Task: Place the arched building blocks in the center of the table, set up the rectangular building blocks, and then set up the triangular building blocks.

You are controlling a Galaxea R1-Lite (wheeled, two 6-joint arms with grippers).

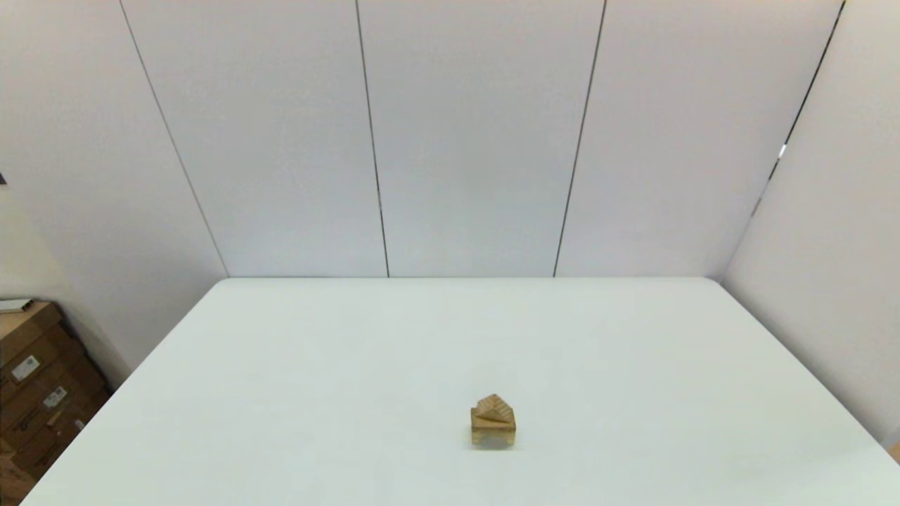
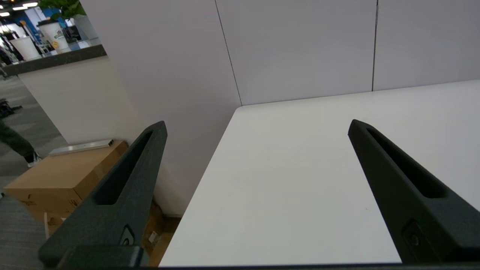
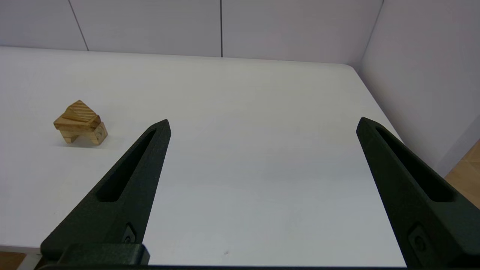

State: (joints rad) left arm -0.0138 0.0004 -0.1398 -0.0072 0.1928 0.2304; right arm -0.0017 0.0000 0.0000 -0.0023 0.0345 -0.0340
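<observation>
Head view: pale tan arched wooden block (image 1: 493, 436), darker flat rectangular slab (image 1: 493, 421) and small striped triangular wedge (image 1: 495, 405) stand stacked mid white tabletop (image 1: 281, 393); no arm shows.
Left wrist view: left gripper (image 2: 257, 125) spread wide, empty, above the tabletop's edge.
Right wrist view: right gripper (image 3: 262, 123) spread wide, empty, well apart from the stack.
Judgement: all three steps look done; no further placing needed.

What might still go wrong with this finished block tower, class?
1. The triangular block sits at the very top of the stack, on the flat slab; a bump to the table could topple it.
2. The arch block stands on two feet only, so a returning right hand might knock it over.
</observation>
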